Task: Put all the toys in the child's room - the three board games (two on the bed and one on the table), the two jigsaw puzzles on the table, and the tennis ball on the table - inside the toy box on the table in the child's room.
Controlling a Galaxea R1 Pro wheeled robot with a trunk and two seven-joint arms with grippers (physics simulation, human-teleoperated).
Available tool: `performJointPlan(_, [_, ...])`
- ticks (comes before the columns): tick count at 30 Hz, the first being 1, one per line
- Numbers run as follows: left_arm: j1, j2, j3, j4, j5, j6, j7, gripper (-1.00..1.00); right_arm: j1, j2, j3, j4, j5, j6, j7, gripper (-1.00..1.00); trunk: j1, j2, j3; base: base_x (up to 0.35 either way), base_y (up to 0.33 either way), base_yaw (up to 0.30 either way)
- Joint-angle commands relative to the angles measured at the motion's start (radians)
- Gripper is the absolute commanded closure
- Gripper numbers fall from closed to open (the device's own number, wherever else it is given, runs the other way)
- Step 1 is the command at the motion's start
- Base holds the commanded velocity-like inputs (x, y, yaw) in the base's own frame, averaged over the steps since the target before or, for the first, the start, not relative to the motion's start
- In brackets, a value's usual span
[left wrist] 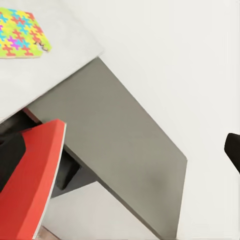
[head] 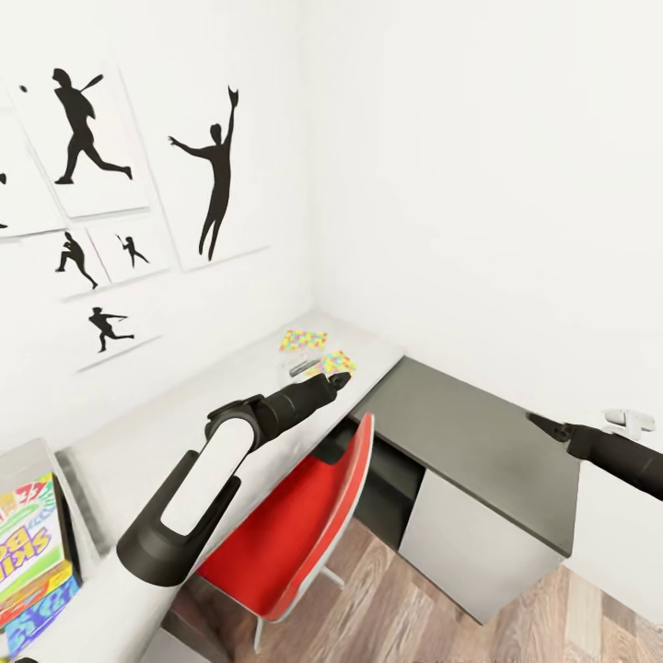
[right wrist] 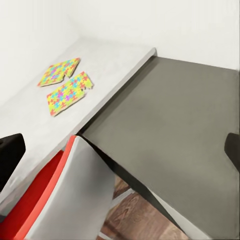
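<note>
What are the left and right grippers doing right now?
Left gripper: empty, open or shut cannot be told.
Right gripper: empty, cannot be told either.

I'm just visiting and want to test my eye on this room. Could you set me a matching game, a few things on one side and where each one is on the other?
Things:
1. jigsaw puzzles
2. red chair
3. board games
4. silhouette posters

Places:
A. on the wall above the table
B. stacked at the near left end of the table
C. pushed in under the table
D. lying flat at the far end of the table, near the corner

Pairs: 1-D, 2-C, 3-B, 4-A
</note>
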Motion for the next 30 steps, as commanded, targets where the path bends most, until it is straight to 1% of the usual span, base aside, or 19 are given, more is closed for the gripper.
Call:
performJointPlan(1, [-0.001, 0.001, 0.002, -0.001, 0.008, 0.001, 0.01, -1.0, -0.001, 0.002, 0.0, 0.0, -0.006, 0.008, 0.0, -1.0, 0.001, -0.002, -0.002, 0.014, -0.01, -0.275])
performJointPlan(8, [-0.001, 0.003, 0.009, -0.001, 0.008, 0.001, 0.014, -1.0, -0.001, 0.015, 0.0, 0.0, -0.006, 0.007, -0.002, -1.0, 0.001, -0.002, 0.002, 0.008, -0.006, -0.276])
performJointPlan(20, [-0.001, 0.01, 0.012, -0.001, 0.008, 0.001, 0.017, -1.0, -0.001, 0.019, 0.001, 0.0, -0.006, 0.006, -0.001, -1.0, 0.001, -0.002, 0.007, 0.001, -0.001, -0.269])
performJointPlan(24, [0.0, 0.013, 0.012, -0.001, 0.008, 0.001, 0.017, -1.0, 0.0, 0.019, 0.001, 0.0, -0.006, 0.005, 0.0, -1.0, 0.001, -0.002, 0.007, 0.061, 0.0, -0.141])
performJointPlan(30, [0.0, 0.015, 0.012, -0.001, 0.008, 0.002, 0.019, -1.0, 0.0, 0.019, 0.0, 0.0, -0.006, 0.004, 0.0, -1.0, 0.001, -0.002, 0.008, 0.227, -0.028, -0.048])
